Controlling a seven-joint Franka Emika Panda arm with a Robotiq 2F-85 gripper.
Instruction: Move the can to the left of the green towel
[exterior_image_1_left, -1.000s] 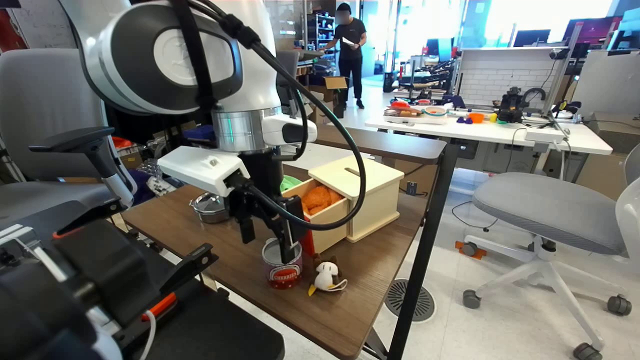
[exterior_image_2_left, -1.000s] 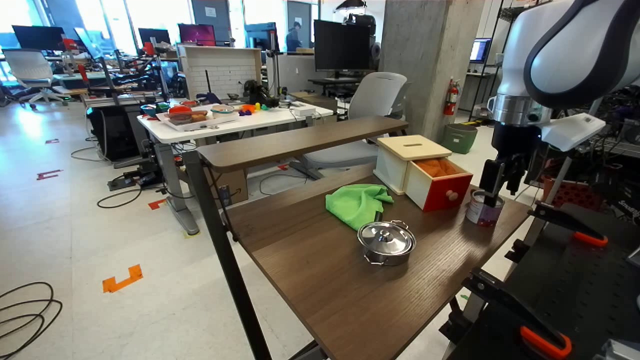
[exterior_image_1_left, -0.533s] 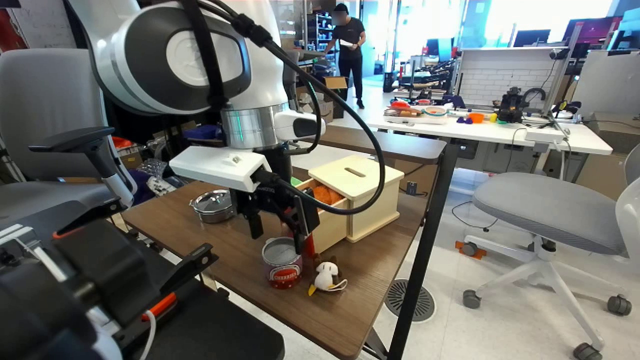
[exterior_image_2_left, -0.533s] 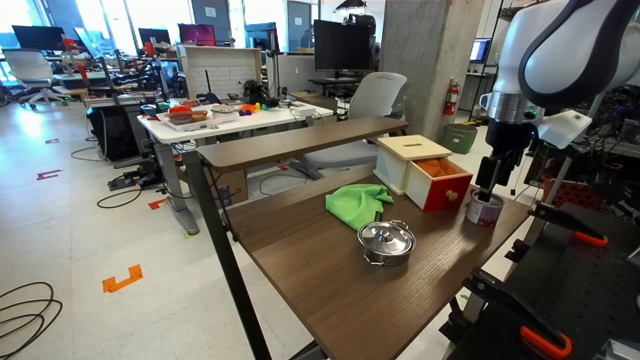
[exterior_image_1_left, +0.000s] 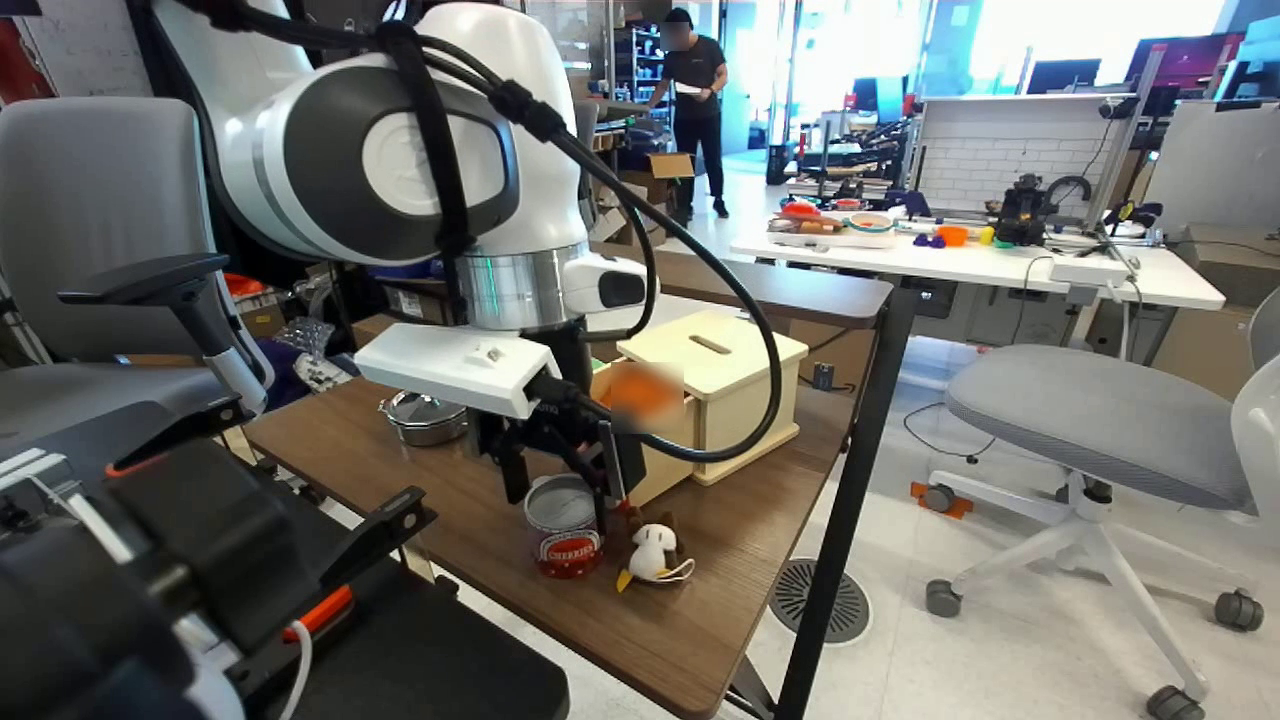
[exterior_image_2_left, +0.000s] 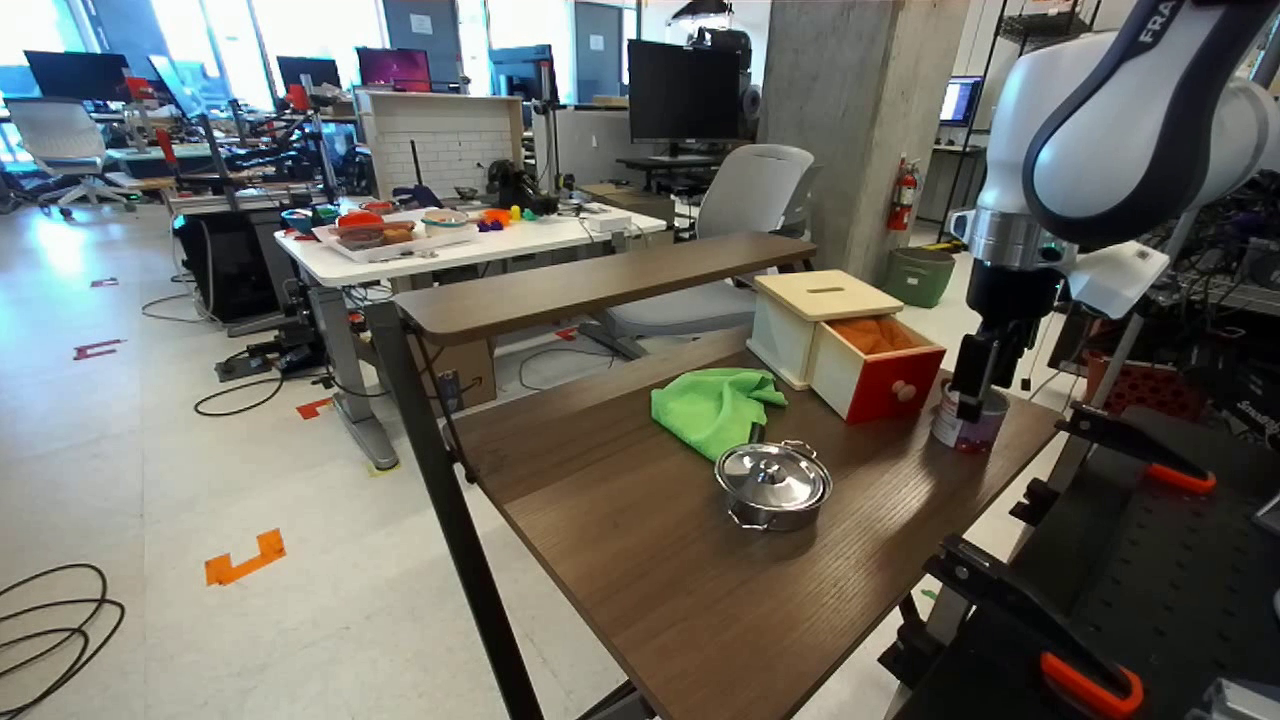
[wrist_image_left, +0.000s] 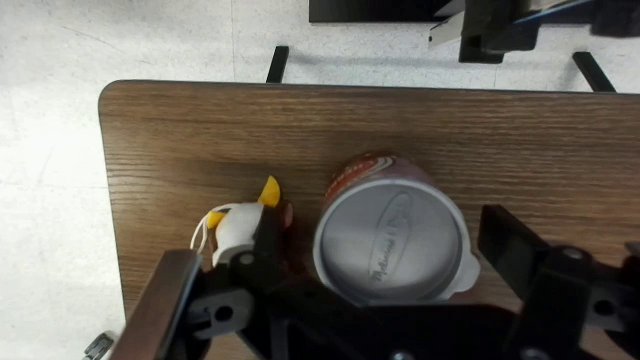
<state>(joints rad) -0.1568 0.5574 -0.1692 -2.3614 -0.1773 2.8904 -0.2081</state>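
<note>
The can (exterior_image_1_left: 570, 548) has a red cherries label and a grey lid. It stands upright near the table's edge; it also shows in an exterior view (exterior_image_2_left: 966, 430) and in the wrist view (wrist_image_left: 392, 240). My gripper (exterior_image_1_left: 560, 500) is open above the can, with its fingers on either side of the rim. In the wrist view the gripper (wrist_image_left: 382, 230) shows gaps between both fingers and the can. The green towel (exterior_image_2_left: 715, 408) lies crumpled on the table beyond the pot and is mostly hidden behind the arm in an exterior view.
A white plush bird (wrist_image_left: 240, 227) lies close beside the can and under one finger in the wrist view. A wooden box (exterior_image_2_left: 830, 300) with an open red-fronted drawer (exterior_image_2_left: 880, 385) stands near the can. A lidded steel pot (exterior_image_2_left: 773, 485) sits by the towel.
My gripper has shifted sideways over the can, then come down so the fingers straddle its rim. The can, towel, pot and box have not moved.
</note>
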